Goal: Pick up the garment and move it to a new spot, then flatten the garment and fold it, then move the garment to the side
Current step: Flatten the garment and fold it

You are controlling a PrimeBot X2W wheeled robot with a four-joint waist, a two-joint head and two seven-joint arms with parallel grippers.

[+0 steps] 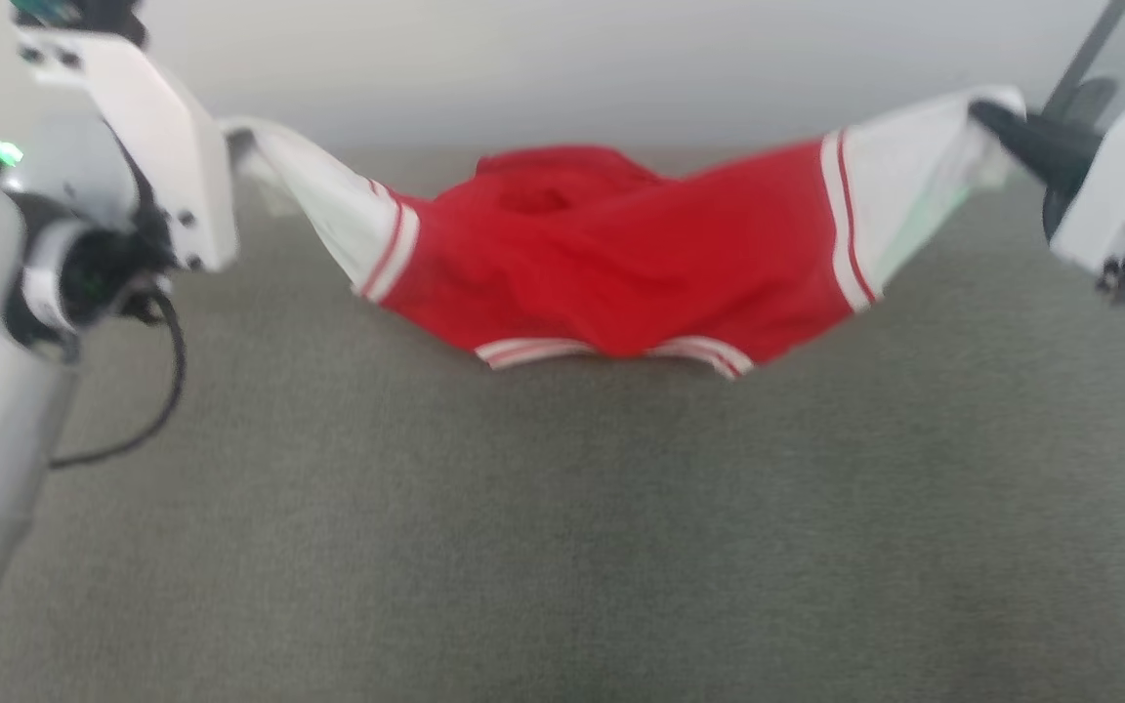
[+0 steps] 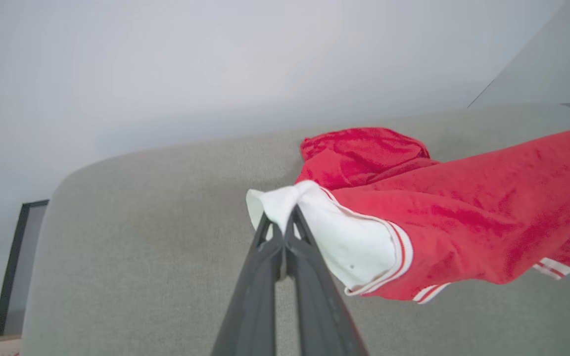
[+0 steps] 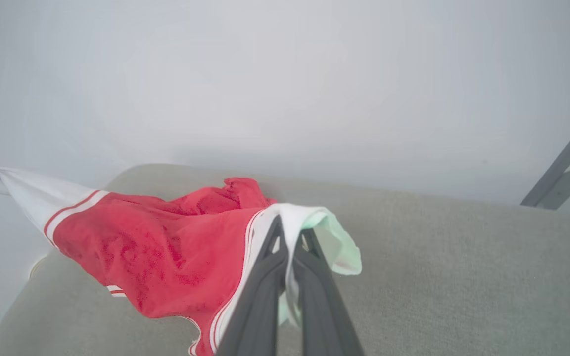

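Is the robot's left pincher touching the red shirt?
Touching. In the left wrist view the left gripper is pinched shut on the white sleeve of the garment, with cloth poking out past its tips.

The head view looks forward and down across the grey surface from above. Both wrist views sit low and close, facing the pale wall; all three share the shirt.

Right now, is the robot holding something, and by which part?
Yes. Both grippers hold the garment: the left gripper pinches the end of one white sleeve, the right gripper the end of the other.
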